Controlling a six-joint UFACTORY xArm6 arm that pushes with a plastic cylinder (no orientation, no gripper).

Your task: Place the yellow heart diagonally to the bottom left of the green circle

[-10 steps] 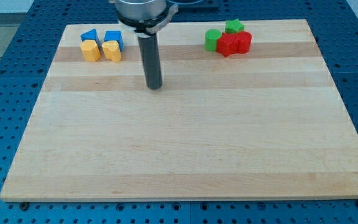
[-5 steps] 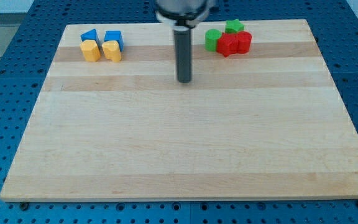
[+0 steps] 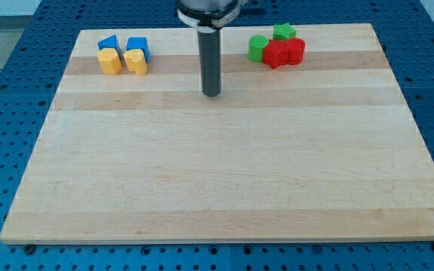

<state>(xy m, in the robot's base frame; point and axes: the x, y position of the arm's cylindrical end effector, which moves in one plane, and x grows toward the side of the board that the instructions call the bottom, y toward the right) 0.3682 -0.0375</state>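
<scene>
So here's what you're looking at: your pale wooden desk (image 3: 224, 173) sits on a blue perforated base (image 3: 6, 45), and all the blocks are parked along the far edge in two little clusters.

Up at about 10 o'clock on the desk you've got four of them bunched together. The yellow heart-shaped block (image 3: 136, 61), the one you care about, sits in the front row of that bunch, with a yellow block (image 3: 110, 61) of rounded, hard-to-read shape just beside it at its 9 o'clock. Right behind them are two blue blocks: a blue cube-like block (image 3: 138, 47) at the heart's 12 o'clock, touching or very nearly so, and a blue wedge-like block (image 3: 108, 43) behind the other yellow one.

Over around 1 o'clock on the desk is the second bunch. The green circular block (image 3: 258, 47) is at its 9 o'clock end, pressed up against a pair of red blocks (image 3: 284, 53) whose shapes you can't really make out. A green star-shaped block (image 3: 283, 31) sits behind them at 12 o'clock.

So the heart is well apart from the green circle, off at its 9 o'clock.

Your end effector is just the straight dark rod, nothing on it that opens or closes, so no grip state to tell. My tip (image 3: 212, 94) rests on bare wood between the two clusters, at roughly 4 o'clock from the heart and 7 o'clock from the green circle, touching no block.
</scene>
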